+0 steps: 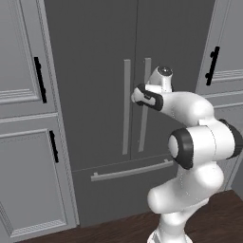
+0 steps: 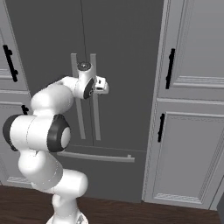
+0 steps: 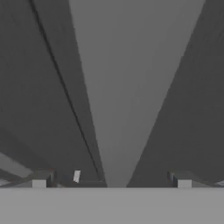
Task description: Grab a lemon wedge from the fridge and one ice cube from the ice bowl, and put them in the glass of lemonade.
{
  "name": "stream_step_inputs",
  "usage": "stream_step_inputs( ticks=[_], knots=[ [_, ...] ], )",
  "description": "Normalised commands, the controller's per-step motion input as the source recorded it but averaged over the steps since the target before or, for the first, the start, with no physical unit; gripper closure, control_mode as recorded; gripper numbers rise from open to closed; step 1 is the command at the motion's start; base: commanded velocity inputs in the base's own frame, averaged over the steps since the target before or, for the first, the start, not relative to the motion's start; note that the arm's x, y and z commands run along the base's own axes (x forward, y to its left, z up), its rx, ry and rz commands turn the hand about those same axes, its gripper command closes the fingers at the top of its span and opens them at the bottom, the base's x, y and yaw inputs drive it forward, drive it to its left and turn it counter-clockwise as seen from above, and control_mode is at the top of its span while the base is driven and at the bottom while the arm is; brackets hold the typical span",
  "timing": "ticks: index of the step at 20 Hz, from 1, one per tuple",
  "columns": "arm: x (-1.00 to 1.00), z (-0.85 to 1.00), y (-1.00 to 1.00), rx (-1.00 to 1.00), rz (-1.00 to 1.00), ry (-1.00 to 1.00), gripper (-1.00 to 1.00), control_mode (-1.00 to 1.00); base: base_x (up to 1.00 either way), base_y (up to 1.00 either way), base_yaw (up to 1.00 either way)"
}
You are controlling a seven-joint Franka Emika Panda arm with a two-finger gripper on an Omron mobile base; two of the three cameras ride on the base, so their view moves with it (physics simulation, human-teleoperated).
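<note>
**End effector at the fridge's right-door handle**

The fridge (image 1: 95, 57) stood shut, straight ahead of the arm, its two doors meeting at a vertical seam. Two pale bar handles (image 1: 126, 107) ran upright on either side of that seam, long axes vertical; a third bar (image 1: 130, 171) lay horizontal across the lower drawer. Grey cabinets (image 1: 21, 61) with short black handles (image 1: 40, 79) flanked the fridge on both sides, above a dark wood floor (image 1: 218, 216).

The end effector (image 3: 111, 181) was raised level with the upper part of the right door's handle (image 2: 93, 98), just in front of it. Its fingertips (image 3: 39, 183) stood wide apart with the pale bar between them, clamped on nothing.
</note>
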Motion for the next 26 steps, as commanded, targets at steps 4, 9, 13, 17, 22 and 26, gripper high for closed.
stream_step_inputs(
  ticks=[4,9,13,17,22,26],
  knots=[
    [0.49,-0.27,-0.01,0.00,0.00,-0.01,-1.00,-1.00,0.00,0.00,0.00],
    [0.45,-0.20,0.00,0.00,0.00,0.00,-1.00,-1.00,0.00,0.00,0.00],
    [0.67,-0.40,0.00,0.00,0.00,-0.09,-1.00,-1.00,0.00,0.00,0.00],
    [0.72,-0.32,0.00,0.00,0.00,-0.13,-1.00,-1.00,0.00,0.00,0.00],
    [0.53,0.00,0.00,0.00,0.00,0.00,1.00,-1.00,0.00,0.00,0.00],
    [0.40,0.07,-0.02,-0.03,0.00,0.09,1.00,-1.00,0.00,0.00,0.00]
  ],
)
